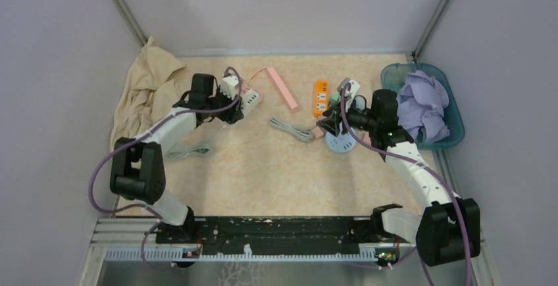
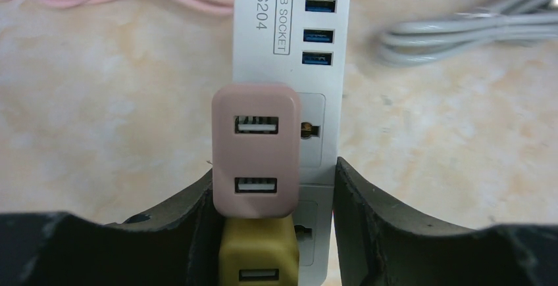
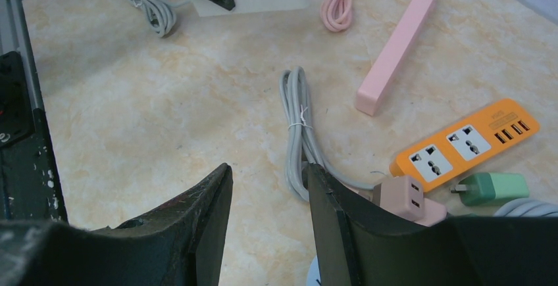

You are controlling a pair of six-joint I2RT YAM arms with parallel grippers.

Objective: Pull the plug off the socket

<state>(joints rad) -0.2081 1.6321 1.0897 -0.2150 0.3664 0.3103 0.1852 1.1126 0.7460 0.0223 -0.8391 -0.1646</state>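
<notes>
A white USB power strip (image 2: 289,49) is held up off the table, also showing in the top view (image 1: 249,99). A pink USB plug (image 2: 255,151) sits in its socket, with a yellow plug (image 2: 258,256) just below it. My left gripper (image 2: 273,174) is closed around them: the left finger touches the plugs' side and the right finger presses the strip's edge. My right gripper (image 3: 266,167) is open and empty above bare table, beside a grey cable (image 3: 299,135). In the top view it (image 1: 329,125) is right of centre.
An orange power strip (image 3: 467,143), a green plug (image 3: 493,187), a second pink plug (image 3: 408,197) and a pink strip (image 3: 398,46) lie near the right gripper. A beige cloth (image 1: 148,89) is far left. A blue basket (image 1: 454,135) with purple cloth is far right.
</notes>
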